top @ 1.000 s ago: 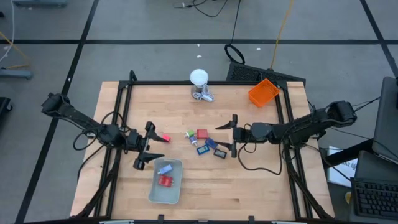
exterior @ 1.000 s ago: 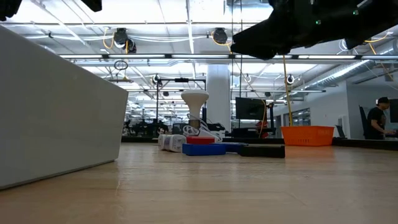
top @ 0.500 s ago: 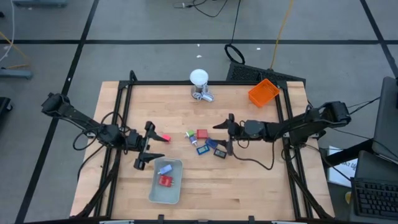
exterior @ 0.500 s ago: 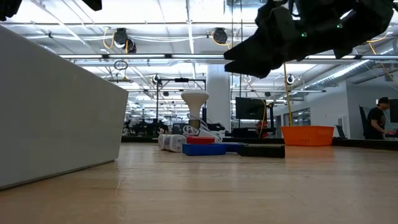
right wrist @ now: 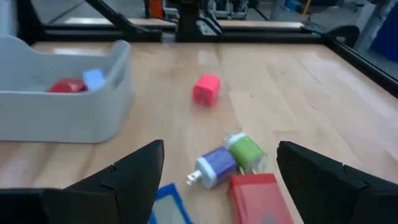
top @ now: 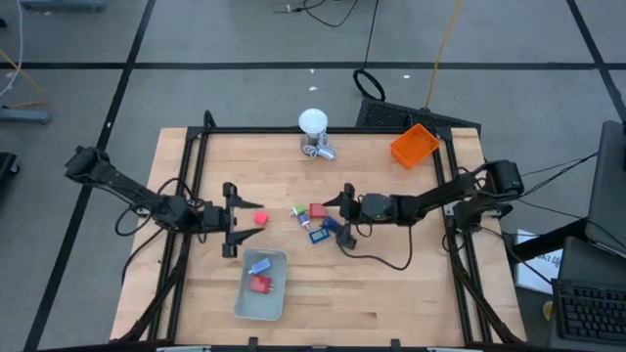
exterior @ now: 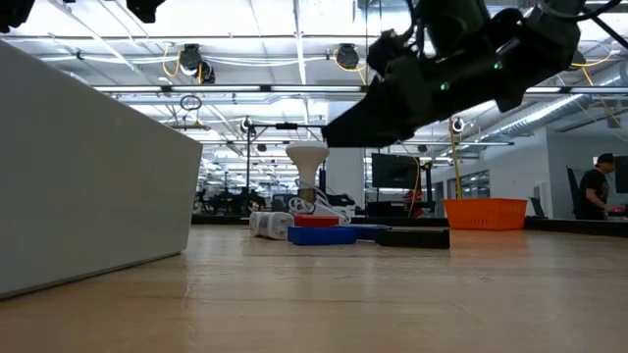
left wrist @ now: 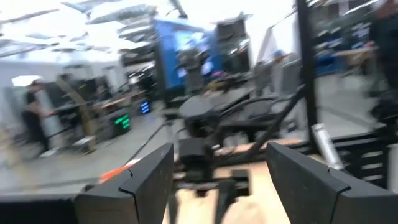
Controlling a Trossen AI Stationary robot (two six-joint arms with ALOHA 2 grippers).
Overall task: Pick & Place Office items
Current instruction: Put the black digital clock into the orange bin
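Observation:
The office items lie in a loose cluster at mid-table: a red block (top: 318, 210), a green-and-purple piece (right wrist: 227, 158) and dark pieces with blue faces (top: 325, 232). A pink-red block (top: 260, 218) rests alone on the wood to their left. My right gripper (top: 343, 217) hangs open just right of and above the cluster, pointing toward the table's left. My left gripper (top: 231, 220) stands open left of the pink-red block, raised off the table, with nothing between its fingers. The grey tray (top: 279, 293) holds a light-blue piece (top: 259, 265) and a red block (top: 259, 285).
A white ball-topped object (top: 312, 124) with a metal base stands at the far edge, and an orange bin (top: 414, 145) sits at the far right. The tray's tall wall (exterior: 88, 176) fills the low view's left. Bare wood lies along the near edge.
My right gripper has gone toward the table's left and sunk, coming over the right side of the cluster. My left gripper has shifted a little toward the far edge and swung slightly, so it now points straight toward the table's right.

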